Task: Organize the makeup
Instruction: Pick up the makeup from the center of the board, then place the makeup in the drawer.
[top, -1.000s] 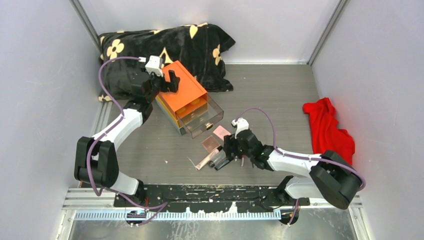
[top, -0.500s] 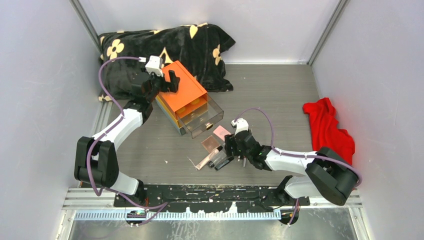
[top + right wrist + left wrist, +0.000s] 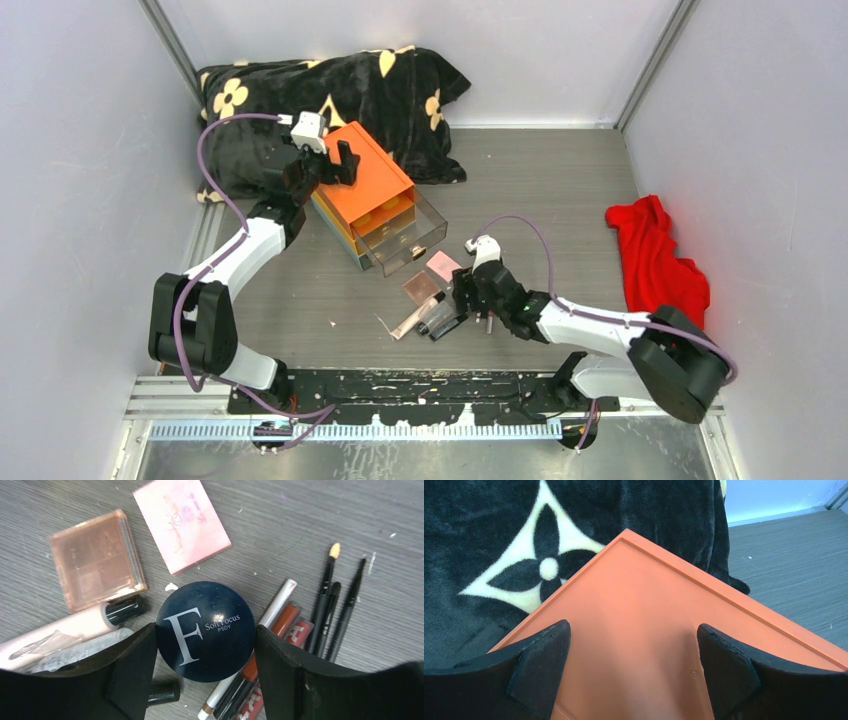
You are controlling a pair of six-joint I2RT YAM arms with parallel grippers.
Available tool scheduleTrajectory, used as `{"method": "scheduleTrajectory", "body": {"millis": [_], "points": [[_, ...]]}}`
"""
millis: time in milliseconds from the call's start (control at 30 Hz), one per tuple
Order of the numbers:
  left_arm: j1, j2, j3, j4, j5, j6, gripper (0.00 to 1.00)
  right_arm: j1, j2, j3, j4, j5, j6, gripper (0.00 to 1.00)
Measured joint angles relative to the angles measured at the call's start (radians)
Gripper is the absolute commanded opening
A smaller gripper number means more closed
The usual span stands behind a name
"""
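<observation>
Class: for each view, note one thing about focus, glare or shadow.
Right wrist: the round dark compact is sharp, with a small glare spot on its lid; the fingers are near-black silhouettes. Left wrist: the orange box shows soft shading, no glare. Top external: even light, faint shadows.

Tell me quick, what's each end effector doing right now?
Left end effector: open over the orange box, holding nothing.
Right end effector: closed on the round dark compact, a finger against each side.
</observation>
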Motion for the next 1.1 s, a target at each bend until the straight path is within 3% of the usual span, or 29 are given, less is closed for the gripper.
{"method": "scheduleTrajectory", "body": {"millis": [267,533,833,1100], "points": [[0.000,0.010,0.001,0.014,0.000,0.000,0.97,0.000,-0.196,0.060,-0.153,0.020,-0.039,0.39],[0.000,0.013,0.003,0.018,0.000,0.005,0.97,0.000,-0.221,0.303,-0.338,0.076,-0.127,0.41],[0.000,0.014,0.003,0.020,0.000,0.006,0.97,0.000,-0.113,0.656,-0.443,0.078,-0.242,0.42],[0.000,0.013,0.002,0.020,0.000,0.007,0.97,0.000,0.047,0.791,-0.463,-0.015,-0.281,0.42]]}}
